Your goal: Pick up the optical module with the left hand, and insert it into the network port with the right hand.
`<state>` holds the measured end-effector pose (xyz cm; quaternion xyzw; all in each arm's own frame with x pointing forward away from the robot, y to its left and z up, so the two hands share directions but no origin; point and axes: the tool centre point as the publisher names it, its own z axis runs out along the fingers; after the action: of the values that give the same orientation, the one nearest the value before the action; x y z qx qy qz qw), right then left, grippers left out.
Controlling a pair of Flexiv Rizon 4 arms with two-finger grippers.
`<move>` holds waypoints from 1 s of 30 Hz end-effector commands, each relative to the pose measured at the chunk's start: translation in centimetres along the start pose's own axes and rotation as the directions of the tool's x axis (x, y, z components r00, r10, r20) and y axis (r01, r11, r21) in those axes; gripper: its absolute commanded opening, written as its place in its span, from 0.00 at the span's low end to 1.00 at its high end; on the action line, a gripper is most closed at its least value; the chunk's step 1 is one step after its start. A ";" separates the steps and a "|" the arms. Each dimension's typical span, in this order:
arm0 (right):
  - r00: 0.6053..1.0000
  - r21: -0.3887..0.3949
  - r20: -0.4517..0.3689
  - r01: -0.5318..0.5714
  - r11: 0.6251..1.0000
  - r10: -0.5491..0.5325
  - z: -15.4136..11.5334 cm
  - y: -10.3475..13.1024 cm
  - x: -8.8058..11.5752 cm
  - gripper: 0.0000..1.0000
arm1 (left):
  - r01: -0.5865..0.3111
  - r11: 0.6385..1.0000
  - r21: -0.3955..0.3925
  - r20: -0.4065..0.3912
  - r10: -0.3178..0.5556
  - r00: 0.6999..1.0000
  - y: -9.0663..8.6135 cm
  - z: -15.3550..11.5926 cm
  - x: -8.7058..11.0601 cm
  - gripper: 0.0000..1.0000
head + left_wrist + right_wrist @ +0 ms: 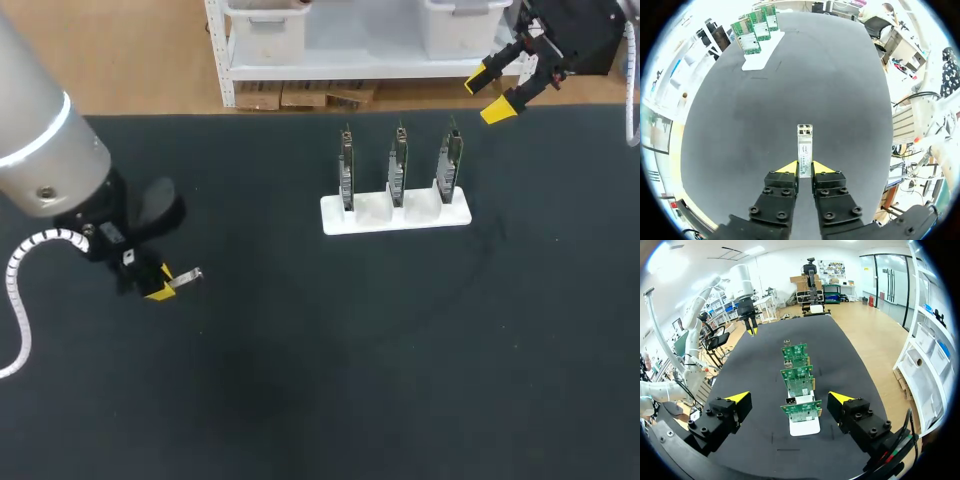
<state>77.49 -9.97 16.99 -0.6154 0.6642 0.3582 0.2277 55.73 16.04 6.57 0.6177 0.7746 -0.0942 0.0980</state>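
Optical module [805,145], a slim metal bar with a label on its upper face, is clamped at its rear end between the two yellow-tipped fingers of the left pincer [805,167]. Most of its length sticks out ahead of the fingertips. In the head view the optical module [188,277] pokes sideways out of the left pincer [160,285], lifted off the dark table [300,380] on its left side.

Well apart from it, toward the table's far side, a white holder [395,215] carries three green circuit boards [399,160] standing upright in a row. In the right wrist view, the nearest board [802,410] has a small boxy socket [789,401] at one corner.

The right pincer [492,95] hangs over the table's far right edge, near the holder. Its fingers are spread wide with nothing between them. From the right wrist view the row of boards lies ahead of the right pincer [789,398], in line with the gap between its fingers.
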 end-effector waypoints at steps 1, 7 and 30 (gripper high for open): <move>1.000 0.005 0.001 0.001 1.000 -0.001 0.0 0.2 0.0 1.00 | 0.014 1.000 0.017 0.025 -0.014 1.000 -0.6 0.4 0.7 0.00; 1.000 0.005 0.001 0.001 1.000 -0.001 0.0 0.2 0.0 1.00 | 0.025 0.999 -0.034 0.151 -0.019 0.988 -0.5 -0.5 -0.2 0.00; 1.000 0.005 0.001 0.001 1.000 -0.001 0.0 0.2 0.0 1.00 | -0.379 0.903 -0.202 0.283 0.424 0.860 9.5 -10.4 -13.4 0.00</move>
<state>77.49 -9.97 16.99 -0.6153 0.6642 0.3582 0.2278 66.67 8.20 20.17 0.7291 0.6106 -0.1041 0.2912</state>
